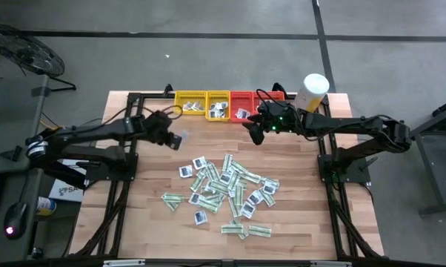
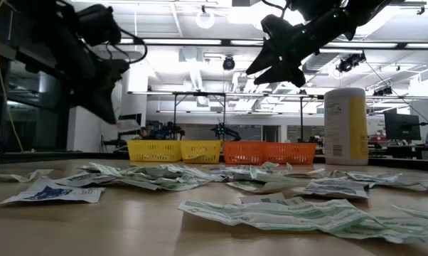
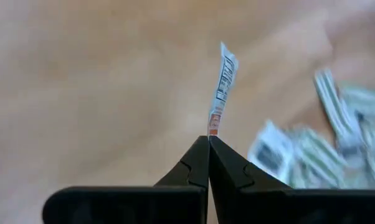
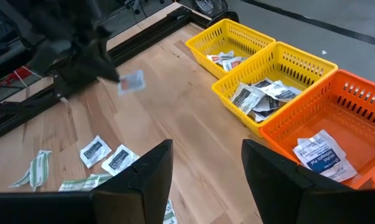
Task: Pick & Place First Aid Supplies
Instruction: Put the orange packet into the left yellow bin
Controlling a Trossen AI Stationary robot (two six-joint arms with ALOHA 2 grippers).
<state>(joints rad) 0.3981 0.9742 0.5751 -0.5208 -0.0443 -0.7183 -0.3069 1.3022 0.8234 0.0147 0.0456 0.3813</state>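
Observation:
My left gripper (image 1: 175, 139) hangs above the bare wood left of the pile, shut on one small white packet (image 3: 223, 81), which also shows in the right wrist view (image 4: 131, 81). The other first aid supplies (image 1: 224, 194), white-and-green strips and small white squares, lie flat in a loose heap on the table's middle. My right gripper (image 1: 254, 133) hovers open near the trays at the far edge, with nothing between its fingers (image 4: 151, 171). My left gripper pinches the packet by its orange-marked end (image 3: 213, 126) between the tips of its two fingers. The fingers slant down from the table's left side. The packet sticks out beyond the fingertips, seen edge-on, lifted clear of the table.
Two yellow trays (image 1: 191, 96), (image 1: 218, 95) and red trays (image 1: 243, 96) stand in a row at the far edge, several packets inside them. A tall white-and-yellow canister (image 1: 313, 90) stands at the far right. Bare wood lies between the heap and the trays.

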